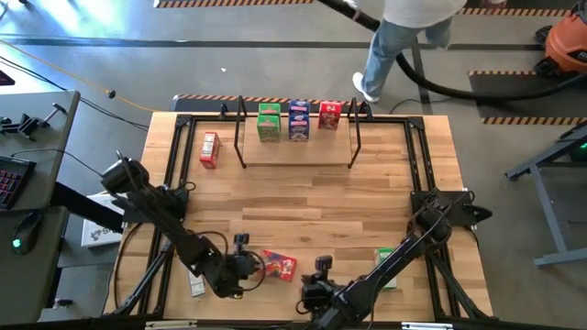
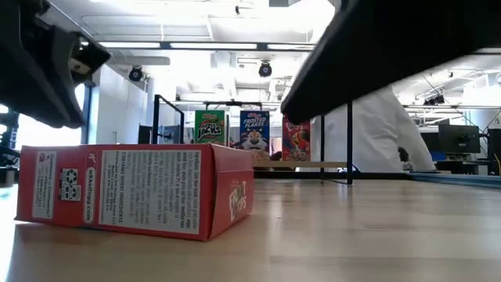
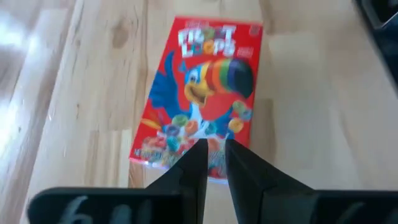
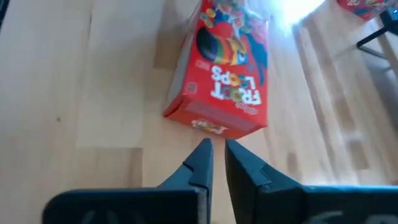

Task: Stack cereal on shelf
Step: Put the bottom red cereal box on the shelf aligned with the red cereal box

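Two Narrowed Grippers Crowd One Flat Froot Loops Box

While three cereal boxes stand on the light-wood shelf with black hoop frames [image 1: 298,151] at the far edge of the table [image 1: 303,202], the red Froot Loops carton [image 1: 281,265] you are working lies flat near the front edge, between your two arms. Your left gripper [image 3: 215,155] sits at the carton's bottom end, its fingers drawn to a narrow slit with nothing visibly between them. Your right gripper [image 4: 216,155] points at the opposite end of that carton, fingers almost together, just short of the cardboard and gripping nothing.

Watch the risks. With fingers this narrow, neither gripper can straddle the carton, so pressing forward would, in my judgement, only shove it along the wood. Both arms converge on one small box; advance them together and they may squeeze, spin or crush it, or meet each other.

Each wrist view shows you one end of the carton and the finger gap, which the high view cannot resolve. The high view shows the rest: the green box [image 1: 269,122], blue box [image 1: 299,120] and red box [image 1: 329,115] on the shelf, another red box [image 1: 209,149] lying left of it, a green box [image 1: 386,267] under your right arm, and a person's legs [image 1: 385,55] beyond the table. The low view alone confirms the carton rests flat.
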`<state>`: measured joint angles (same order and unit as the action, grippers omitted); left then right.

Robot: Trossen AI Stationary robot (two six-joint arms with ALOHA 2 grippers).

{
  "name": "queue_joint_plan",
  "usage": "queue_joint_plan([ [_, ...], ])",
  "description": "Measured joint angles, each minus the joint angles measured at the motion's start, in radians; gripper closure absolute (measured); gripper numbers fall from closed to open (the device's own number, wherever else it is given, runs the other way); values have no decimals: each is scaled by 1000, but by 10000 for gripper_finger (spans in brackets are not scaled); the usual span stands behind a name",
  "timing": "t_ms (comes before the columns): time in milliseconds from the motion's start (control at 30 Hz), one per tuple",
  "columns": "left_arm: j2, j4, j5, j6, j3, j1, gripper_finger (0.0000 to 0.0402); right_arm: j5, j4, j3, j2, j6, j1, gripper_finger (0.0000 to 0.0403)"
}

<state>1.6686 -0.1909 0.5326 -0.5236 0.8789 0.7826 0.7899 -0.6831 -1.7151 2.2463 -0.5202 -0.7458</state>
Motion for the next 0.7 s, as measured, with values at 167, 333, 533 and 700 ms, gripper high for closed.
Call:
queue_joint_plan([
  [167,-54,0,5,10,1,-9,355,-67,134,81,2,-47,25,400],
  [333,-79,11,-1,53,2,-107,355,-299,316,103,2,-42,75,396],
  [533,-49,50,-142,154,2,-297,355,-397,520,149,2,39,110,396],
  [700,-15,57,-335,177,2,-370,355,-312,449,161,2,-1,134,396],
])
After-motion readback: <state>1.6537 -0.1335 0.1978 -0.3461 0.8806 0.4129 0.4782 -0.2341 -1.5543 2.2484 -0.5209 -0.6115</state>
